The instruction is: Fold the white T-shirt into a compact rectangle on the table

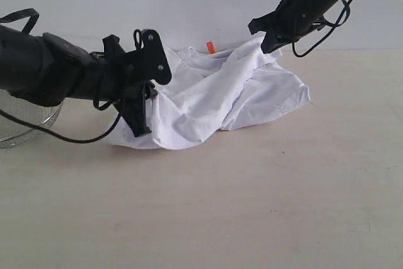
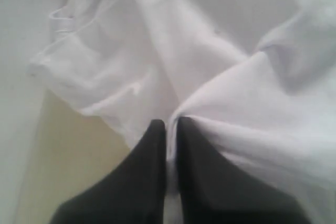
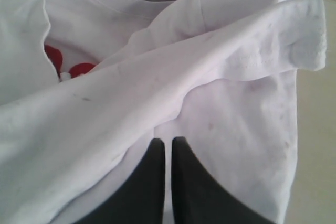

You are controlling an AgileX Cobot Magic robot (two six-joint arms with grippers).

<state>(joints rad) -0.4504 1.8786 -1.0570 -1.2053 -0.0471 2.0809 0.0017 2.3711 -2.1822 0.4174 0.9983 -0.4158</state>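
On the table [image 1: 264,212], toward its far side by the wall, the white T-shirt [image 1: 208,96] sits as a crumpled heap: part flat on the surface, part pulled up into a ridge. No fold reads as finished; I judge the task to be at an early stage. The right gripper [image 1: 270,44] hovers shut above the shirt's right-hand upper edge. Its wrist view shows the jaws pressed together with cloth lying beneath them, so it is holding nothing. The left gripper [image 1: 142,125] is raised at the opposite edge of the heap, pointing down. In its wrist view the fingers [image 2: 149,156] meet on a pinched crease with a sliver of white between them: closed on the shirt. A second, opposed hold would let me tension the cloth before laying it over. A wire basket [image 1: 22,124] stands behind the left arm, apart from the shirt and not in the way. The main obstacle is the shirt itself: a loose sleeve [image 3: 307,38] drapes over the body and hides most of the red lettering [image 3: 73,69]. The orange neck tag [image 1: 211,46] marks the collar, at the far side.
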